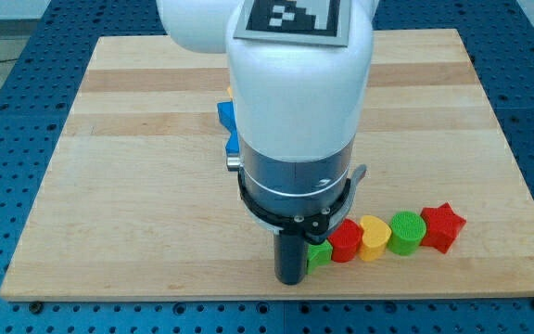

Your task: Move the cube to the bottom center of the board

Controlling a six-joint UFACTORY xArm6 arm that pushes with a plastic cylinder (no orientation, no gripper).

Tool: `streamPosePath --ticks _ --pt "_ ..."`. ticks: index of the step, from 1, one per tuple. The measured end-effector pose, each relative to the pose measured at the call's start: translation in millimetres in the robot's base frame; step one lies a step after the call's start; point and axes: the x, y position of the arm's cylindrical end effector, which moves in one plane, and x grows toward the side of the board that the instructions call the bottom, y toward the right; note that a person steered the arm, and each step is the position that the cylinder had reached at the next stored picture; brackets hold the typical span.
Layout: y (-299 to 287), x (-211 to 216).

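Standing upright near the board's bottom centre, my tip rests on the wooden board and touches the left side of the green star; it is a bare rod that grips nothing. From that star a tight row of 4 more blocks runs toward the view's right: a red block, a yellow block, a green cylinder and a red star. A blue block peeks out behind the white arm, well apart from the row, its shape mostly hidden.
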Motion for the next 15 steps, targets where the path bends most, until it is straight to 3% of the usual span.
streamPosePath --ticks 3,5,7,10,12,13,15 --pt "4 -2" --pt "-48 -16" --pt "-58 -70" --pt "-119 -146" --pt "-97 -204" --pt "-68 -207" --pt "-64 -183"
